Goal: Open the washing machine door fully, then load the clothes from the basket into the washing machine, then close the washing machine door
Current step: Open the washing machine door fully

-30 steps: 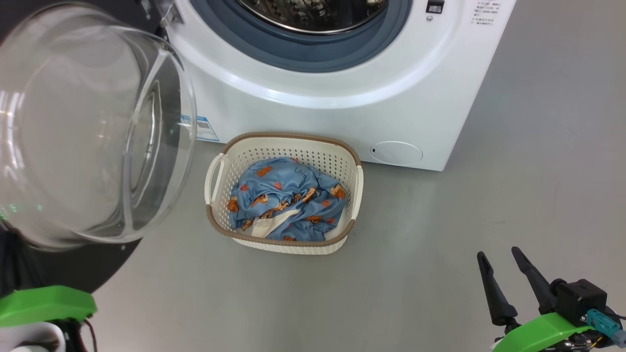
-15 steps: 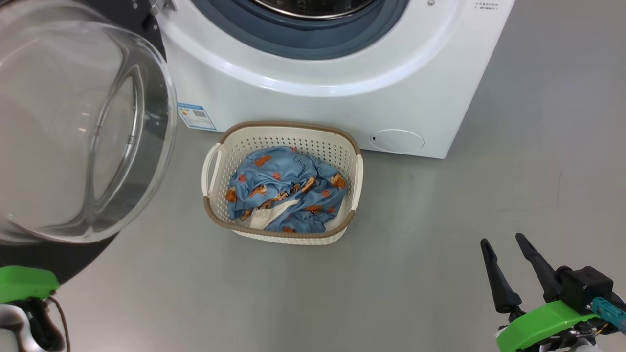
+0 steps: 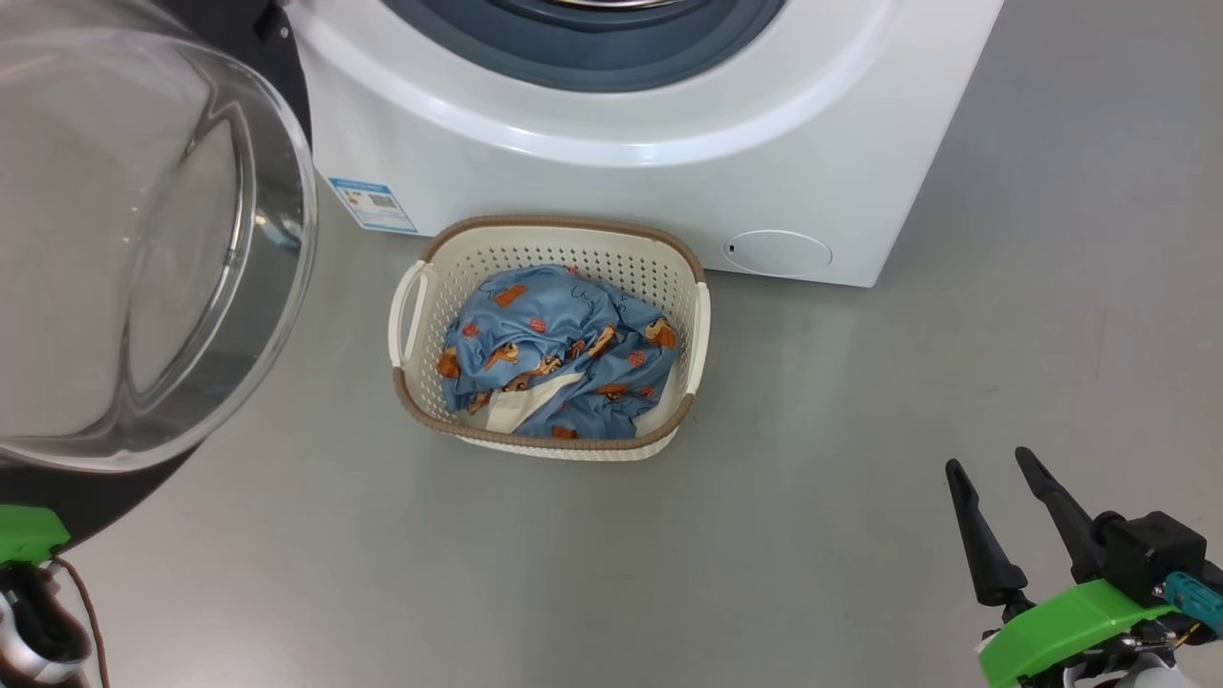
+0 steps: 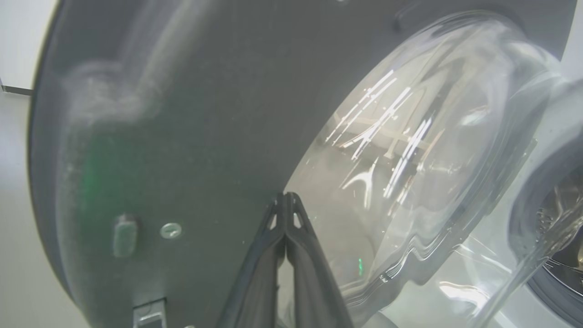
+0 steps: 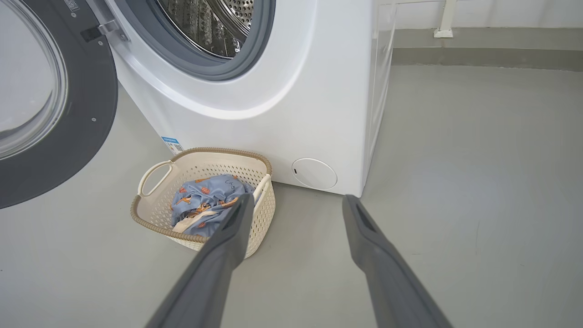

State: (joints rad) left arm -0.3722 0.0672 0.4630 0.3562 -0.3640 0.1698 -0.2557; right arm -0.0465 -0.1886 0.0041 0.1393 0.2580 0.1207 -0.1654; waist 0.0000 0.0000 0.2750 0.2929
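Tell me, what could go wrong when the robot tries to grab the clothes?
1. The shut left gripper sits close by the open washing machine door; a nudge could swing it partly shut.
2. The clothes lie bunched in the basket; the open right gripper may lift only part, or drag the light-looking basket along.

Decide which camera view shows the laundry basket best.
The head view: the whole basket from above, clothes inside. The right wrist view has it partly behind the right gripper. The left wrist view faces the door.
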